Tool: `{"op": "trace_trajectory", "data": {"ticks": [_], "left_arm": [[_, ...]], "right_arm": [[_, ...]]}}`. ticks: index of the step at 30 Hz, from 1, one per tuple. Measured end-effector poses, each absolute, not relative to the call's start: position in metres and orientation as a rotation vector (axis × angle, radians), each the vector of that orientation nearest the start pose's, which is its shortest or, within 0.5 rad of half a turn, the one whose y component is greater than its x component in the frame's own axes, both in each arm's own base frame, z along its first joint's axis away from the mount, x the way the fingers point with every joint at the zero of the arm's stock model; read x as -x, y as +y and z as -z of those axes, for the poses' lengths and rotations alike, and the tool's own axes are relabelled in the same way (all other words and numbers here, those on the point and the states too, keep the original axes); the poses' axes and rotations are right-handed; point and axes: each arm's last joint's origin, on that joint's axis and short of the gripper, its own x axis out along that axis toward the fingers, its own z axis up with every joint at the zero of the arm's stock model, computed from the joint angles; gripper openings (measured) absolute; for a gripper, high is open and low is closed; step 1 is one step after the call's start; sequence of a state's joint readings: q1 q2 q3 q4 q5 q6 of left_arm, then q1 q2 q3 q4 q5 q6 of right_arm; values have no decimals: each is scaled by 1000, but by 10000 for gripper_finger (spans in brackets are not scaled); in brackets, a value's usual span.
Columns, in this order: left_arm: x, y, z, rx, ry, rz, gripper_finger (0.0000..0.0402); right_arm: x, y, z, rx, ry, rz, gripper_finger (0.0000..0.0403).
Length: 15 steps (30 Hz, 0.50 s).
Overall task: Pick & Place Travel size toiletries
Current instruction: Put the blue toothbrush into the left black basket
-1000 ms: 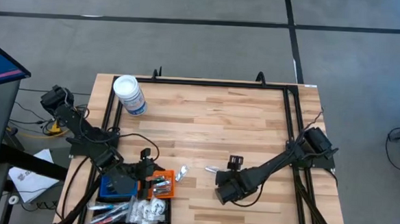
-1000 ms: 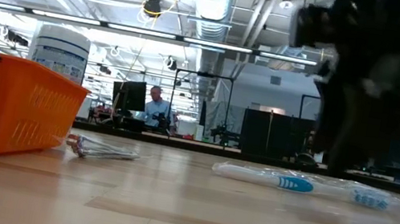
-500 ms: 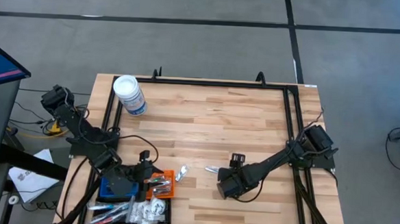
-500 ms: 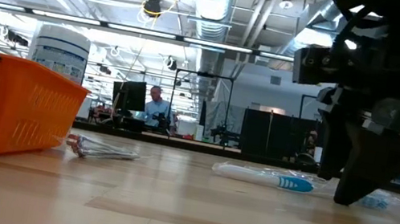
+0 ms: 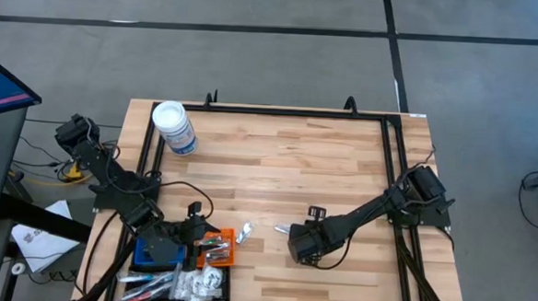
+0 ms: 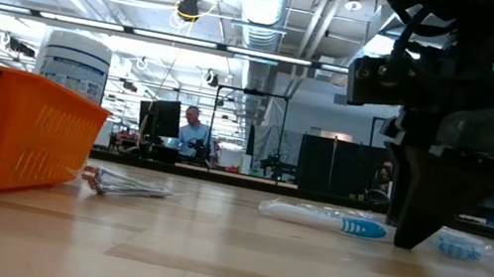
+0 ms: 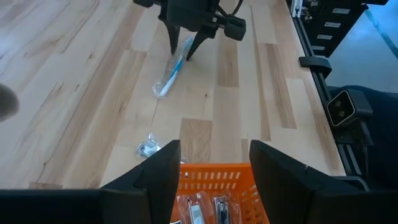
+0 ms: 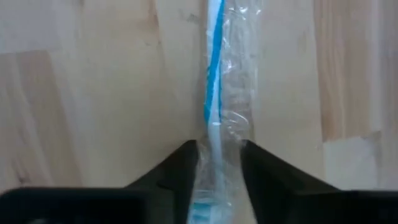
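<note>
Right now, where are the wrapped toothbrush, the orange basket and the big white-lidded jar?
wrapped toothbrush [image 7: 169,73], left wrist view, middle of its clear wrapper.
orange basket [image 6: 21,136], low view, its slatted side wall.
white-lidded jar [image 5: 169,118], high view, its white lid.

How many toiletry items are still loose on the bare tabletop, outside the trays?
2: a wrapped toothbrush lying flat under the right gripper, whose jaws straddle it, and a small clear-wrapped packet just to the right of the orange tray. Others may be hidden behind the arms.
</note>
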<state>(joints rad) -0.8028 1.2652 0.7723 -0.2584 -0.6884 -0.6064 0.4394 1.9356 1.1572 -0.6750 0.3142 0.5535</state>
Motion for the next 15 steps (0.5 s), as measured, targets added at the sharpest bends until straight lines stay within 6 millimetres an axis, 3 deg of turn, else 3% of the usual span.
{"op": "trace_trajectory", "data": {"ticks": [6, 11, 15], "left_arm": [[-188, -168, -231, 85, 549, -59, 185], [-189, -168, -233, 45, 523, -70, 186], [-196, -169, -235, -29, 477, -57, 186]], "right_arm": [[-316, 139, -127, 76, 1295, 240, 15], [-322, 141, -135, 101, 1293, 249, 23], [-334, 140, -154, 108, 1280, 247, 7]]}}
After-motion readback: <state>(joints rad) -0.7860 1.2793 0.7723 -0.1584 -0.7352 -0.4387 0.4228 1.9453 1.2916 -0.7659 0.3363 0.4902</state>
